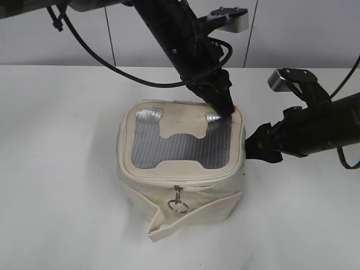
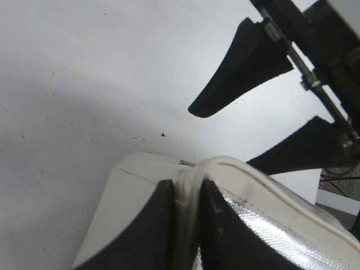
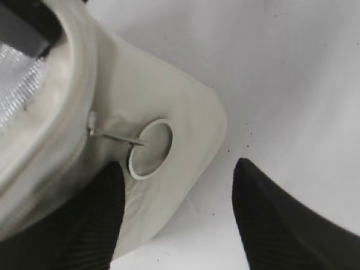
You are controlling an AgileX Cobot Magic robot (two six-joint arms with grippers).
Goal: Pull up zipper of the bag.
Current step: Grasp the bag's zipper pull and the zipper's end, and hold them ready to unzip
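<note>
Exterior: my left gripper (image 1: 226,110) pins the bag (image 1: 181,163) lid's far edge. Left wrist: jaws closed on that rim. Right wrist: right gripper (image 3: 180,216) gapes empty, zipper (image 3: 151,148) ring just above its left finger; closing now risks grabbing fabric

We see the bag (image 1: 181,169) in cream fabric, lid panels silvery-grey mesh with a fine grid weave, plain cream tabs cutting in from the top and bottom middle. Zipper (image 1: 185,181) track cream, its pull ring (image 1: 179,206) shiny silver metal. Loose strap (image 1: 194,219) cream too. Both grippers matte black, left gripper (image 1: 228,109) and right gripper (image 1: 260,145); right fingers (image 3: 93,225) show fine ribbing. Table (image 1: 56,169) plain white with tiny dark specks.
</note>
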